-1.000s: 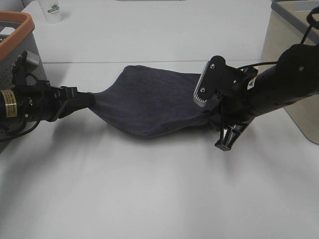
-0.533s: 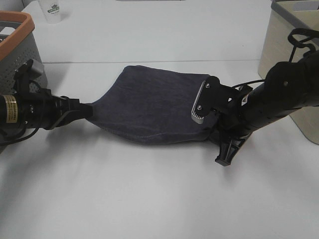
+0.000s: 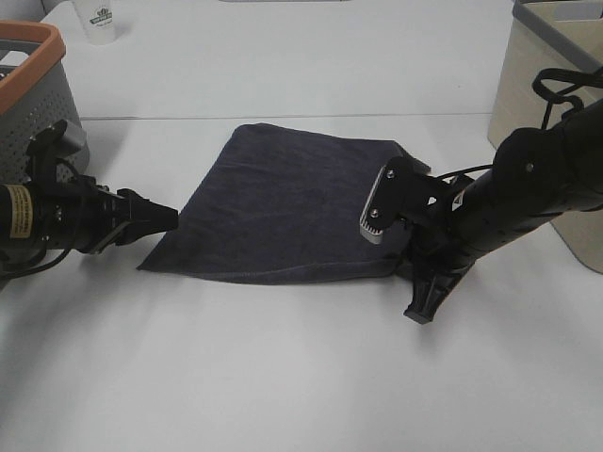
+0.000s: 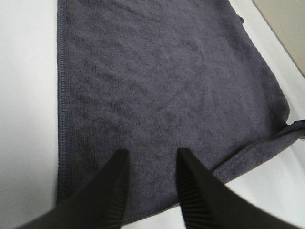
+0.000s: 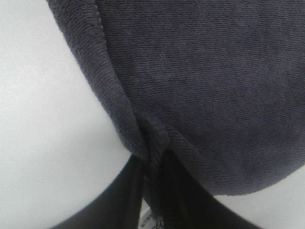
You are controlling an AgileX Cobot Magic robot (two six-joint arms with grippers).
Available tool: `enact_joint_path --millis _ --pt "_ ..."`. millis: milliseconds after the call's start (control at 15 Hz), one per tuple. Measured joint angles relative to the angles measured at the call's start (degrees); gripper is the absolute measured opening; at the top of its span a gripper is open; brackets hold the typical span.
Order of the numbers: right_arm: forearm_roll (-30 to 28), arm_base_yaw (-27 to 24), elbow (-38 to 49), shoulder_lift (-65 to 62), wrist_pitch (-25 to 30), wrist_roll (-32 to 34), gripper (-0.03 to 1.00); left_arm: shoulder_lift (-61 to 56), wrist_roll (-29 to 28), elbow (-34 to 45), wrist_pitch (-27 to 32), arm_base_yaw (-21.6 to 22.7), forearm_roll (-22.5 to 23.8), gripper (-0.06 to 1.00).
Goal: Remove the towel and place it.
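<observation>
White desk (image 3: pixel 283 377): left hand (image 4: pixel 151 160) is hovering, spread open, at the edge of the towel (image 3: pixel 283 207), which is lying flat mid-desk; right hand (image 5: pixel 152 162) is clamping its corner. Placing seems nearly done; next calls for releasing, lifting clear.

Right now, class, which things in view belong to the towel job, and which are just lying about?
Job:
towel, flat on the table
left gripper, open at its edge
right gripper, pinching a corner

Lying about:
basket
cup
bin
</observation>
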Motion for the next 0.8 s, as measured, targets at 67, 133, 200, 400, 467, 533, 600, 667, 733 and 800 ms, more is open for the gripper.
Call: enact_joint_path --millis 67,133,200,400,467,533,600,667,733,800 --pt "0.0 0.0 0.0 0.0 0.0 0.0 0.34 0.0 0.0 0.0 0.0 0.0 0.4 0.54" --pt "0.0 0.0 0.0 0.0 0.0 0.0 0.5 0.0 0.0 0.0 0.0 0.0 0.7 0.61" --pt "0.0 0.0 0.0 0.0 0.0 0.0 0.65 0.0 0.0 0.0 -0.1 0.0 0.8 0.64" --pt "0.0 0.0 0.0 -0.9 2.4 0.0 0.89 0.0 -2.1 -0.2 -1.3 0.0 1.4 0.66" --pt "0.0 0.0 0.0 -2.4 4.0 0.0 0.89 0.0 -3.4 -0.8 -1.8 0.0 2.6 0.66" --pt "0.0 0.0 0.1 -4.4 5.1 0.0 0.9 0.1 -5.3 -2.1 -2.6 0.0 4.2 0.66" --pt "0.0 0.0 0.1 -6.2 5.3 0.0 0.9 0.1 -8.1 -4.0 -3.4 0.0 6.5 0.66" --pt "0.0 0.0 0.1 -8.3 5.1 0.1 0.9 0.1 -10.8 -6.2 -3.5 0.0 9.5 0.66" --pt "0.0 0.0 0.1 -10.1 4.0 0.3 0.9 0.1 -13.5 -8.6 -3.5 0.0 12.4 0.66" --pt "-0.1 0.0 0.1 -11.9 1.9 0.3 0.9 0.1 -16.6 -11.4 -3.0 -0.1 15.5 0.66"
